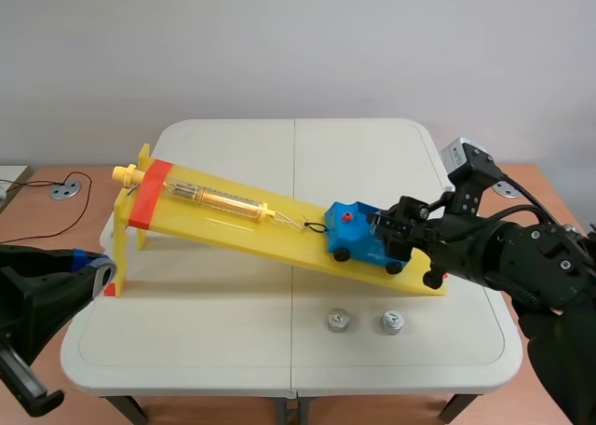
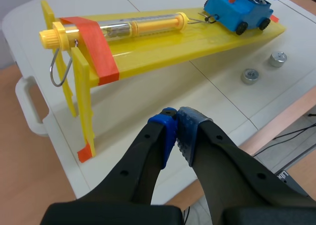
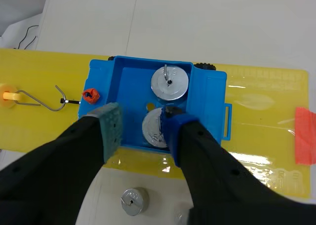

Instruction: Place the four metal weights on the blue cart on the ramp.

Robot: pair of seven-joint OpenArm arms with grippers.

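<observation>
I am holding the right gripper [image 3: 143,131] spread above the blue cart [image 3: 210,104] low on the ramp [image 1: 233,225], which is carrying two loaded weights [image 3: 170,82], while two remaining weights [image 1: 338,321] are lying on the table [image 1: 186,350] at the cart's six o'clock and the left gripper [image 2: 177,131] is idling pressed together.

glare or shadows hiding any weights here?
Right wrist view: glare patches on the yellow ramp beside the blue cart, sheen on the far weight inside; near weight partly covered by a pad, not glare. Scene view: soft shadow under the ramp, two table weights evenly lit. Left wrist view: ramp shadow stops short of them.
</observation>
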